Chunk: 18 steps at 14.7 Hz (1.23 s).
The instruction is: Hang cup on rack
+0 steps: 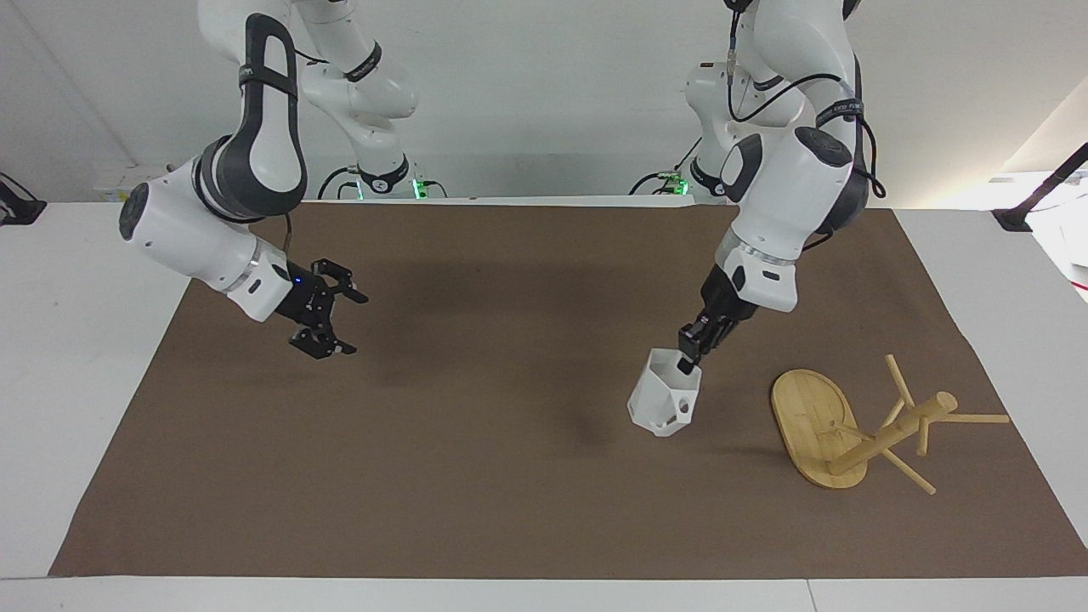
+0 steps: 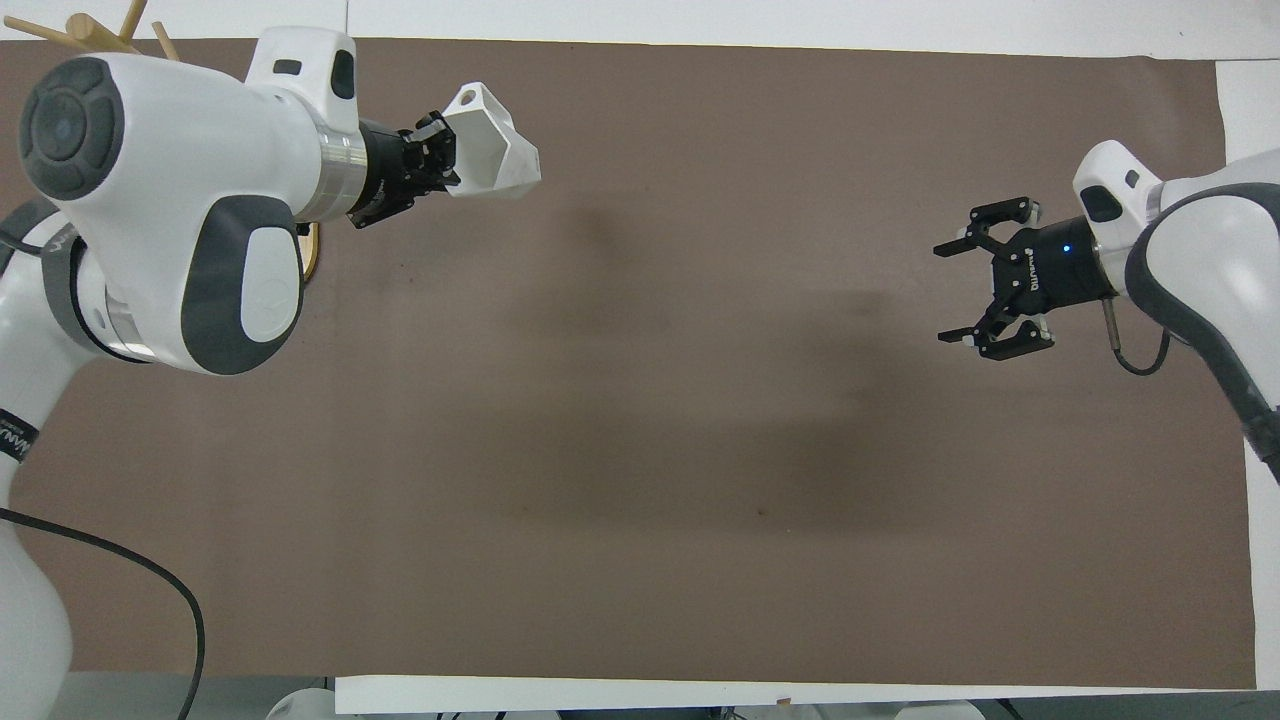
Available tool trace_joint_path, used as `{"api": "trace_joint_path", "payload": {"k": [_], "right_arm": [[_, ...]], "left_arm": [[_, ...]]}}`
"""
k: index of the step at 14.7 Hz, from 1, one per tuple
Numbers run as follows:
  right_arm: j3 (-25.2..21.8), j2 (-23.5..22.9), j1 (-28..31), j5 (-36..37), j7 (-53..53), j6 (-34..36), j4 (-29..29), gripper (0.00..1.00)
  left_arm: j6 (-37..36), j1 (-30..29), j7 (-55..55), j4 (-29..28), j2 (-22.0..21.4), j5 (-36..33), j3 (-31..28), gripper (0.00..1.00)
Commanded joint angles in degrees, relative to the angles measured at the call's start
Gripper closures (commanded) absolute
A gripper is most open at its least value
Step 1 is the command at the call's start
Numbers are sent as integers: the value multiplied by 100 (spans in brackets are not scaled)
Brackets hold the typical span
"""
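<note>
My left gripper (image 1: 685, 360) is shut on the rim of the white faceted cup (image 1: 665, 399). It holds the cup over the mat, close beside the rack's base, with the handle loop facing away from the robots. The overhead view shows this gripper (image 2: 445, 162) and the cup (image 2: 492, 156) too. The bamboo rack (image 1: 818, 427) stands upright on its base toward the left arm's end of the table, its post pointing up. In the overhead view only peg tips (image 2: 95, 30), the post's top and an edge of the base show past my left arm. My right gripper (image 1: 348, 325) is open and empty.
A brown mat (image 1: 476, 442) covers most of the white table (image 1: 85, 357). My right gripper (image 2: 948, 293) hangs over the mat toward the right arm's end. A dark clamp foot (image 1: 1016, 219) stands at the table's corner at the left arm's end.
</note>
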<state>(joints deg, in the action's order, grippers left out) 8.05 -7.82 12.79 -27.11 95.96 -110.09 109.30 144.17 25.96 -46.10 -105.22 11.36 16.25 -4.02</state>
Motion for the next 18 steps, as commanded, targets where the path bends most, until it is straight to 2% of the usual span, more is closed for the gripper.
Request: {"api": "trace_joint_path", "payload": {"k": [1, 4, 6, 10, 11, 14, 16, 18], "right_arm": [[65, 35, 92, 845, -936, 216, -680, 0], [56, 140, 92, 1890, -2646, 820, -1418, 0], [65, 158, 22, 2515, -3527, 1382, -1963, 0], [57, 158, -13, 2816, -6012, 2832, -2808, 0], [-13, 288, -92, 2860, -6523, 3079, -2827, 0], [-855, 500, -978, 2896, -8228, 3923, -2905, 0], [-1103, 657, -1182, 2904, -8382, 3620, -2854, 0], [-1165, 773, -1252, 2913, -8662, 3574, -2634, 0]], "left_arm": [[1059, -336, -119, -867, -370, 490, 76, 100], [1096, -583, -145, -887, -380, 1307, 59, 100], [1000, -750, -215, -947, -423, 1477, 59, 100], [841, -1058, 21, -1097, -521, 1460, 59, 100], [658, -1067, 153, -1097, -547, 1460, 59, 100], [261, -1181, 320, -1385, -809, 1468, 50, 100], [270, -1198, 496, -1615, -1047, 1468, 50, 100], [357, -1338, 532, -1607, -1031, 1460, 41, 100]]}}
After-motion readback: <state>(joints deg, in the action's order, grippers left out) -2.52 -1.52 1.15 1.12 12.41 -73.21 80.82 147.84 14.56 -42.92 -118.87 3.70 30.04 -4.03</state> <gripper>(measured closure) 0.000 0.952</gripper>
